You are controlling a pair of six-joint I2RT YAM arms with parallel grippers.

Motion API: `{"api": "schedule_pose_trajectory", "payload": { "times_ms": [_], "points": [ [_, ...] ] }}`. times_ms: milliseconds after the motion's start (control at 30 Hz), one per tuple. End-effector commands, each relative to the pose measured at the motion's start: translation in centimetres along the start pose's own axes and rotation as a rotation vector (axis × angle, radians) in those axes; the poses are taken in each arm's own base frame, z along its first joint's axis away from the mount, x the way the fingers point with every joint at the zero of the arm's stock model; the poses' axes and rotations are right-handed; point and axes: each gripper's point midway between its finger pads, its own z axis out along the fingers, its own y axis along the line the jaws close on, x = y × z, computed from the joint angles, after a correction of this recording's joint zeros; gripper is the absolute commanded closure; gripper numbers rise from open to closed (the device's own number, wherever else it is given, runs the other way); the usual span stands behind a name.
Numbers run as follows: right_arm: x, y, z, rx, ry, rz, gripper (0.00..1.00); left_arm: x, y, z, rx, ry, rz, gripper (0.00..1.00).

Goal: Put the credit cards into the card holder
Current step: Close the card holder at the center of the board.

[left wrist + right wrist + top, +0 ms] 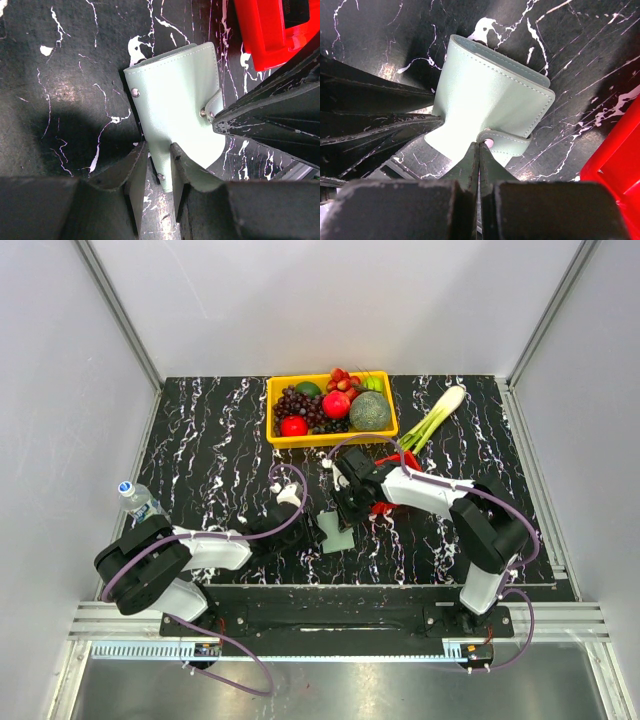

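- The table (200, 460) is a hard, glossy black slab veined in white; I judge it smooth enough that a thin thing lying flat on it would be awkward to lift.
- The yellow tray (272, 410) of fruit at the far edge is rigid plastic, well apart from the work; the red basket (620, 165), hard and shiny, sits near the pouch on the right arm's side.
- The card holder (175, 95) is near the front middle of the table, between the two arms; it appears bowed open and raised rather than lying flat.
- Its skin is pale grey-green, matte and leather-like, with stitched edges and small metal studs; it looks light and soft, creasing where it is pinched, so it will likely sag unless held at two points; an edge or the flap is the better hold, not the broad face.
- The left gripper (159, 150) has its jaws narrowed onto the pouch's left edge, squeezing it into a waist.
- The right gripper (479, 147) is pinched nearly closed on the snap tab (507, 141), a small rounded strap with a press-stud; a slim hold that could slip.
- The credit cards show in no view; by the task's wording they should be thin, stiff and slippery.
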Motion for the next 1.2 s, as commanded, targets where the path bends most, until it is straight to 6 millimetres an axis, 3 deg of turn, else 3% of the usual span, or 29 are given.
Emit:
{"api": "schedule_pose_trajectory", "payload": {
  "times_ms": [0,667,1167],
  "points": [
    [-2.3,0.0,-1.5,0.016,-0.078,-0.013,1.0,-0.3,-0.6,0.2,0.013,-0.004,0.017,0.71],
    [-3.4,0.5,-1.0,-0.023,-0.119,0.034,1.0,-0.2,-0.8,0.4,0.022,0.003,0.018,0.72],
    [-1.1,-0.5,-0.4,0.005,-0.039,0.028,1.0,-0.3,-0.7,0.4,0.014,-0.001,0.018,0.72]
  ]
}}
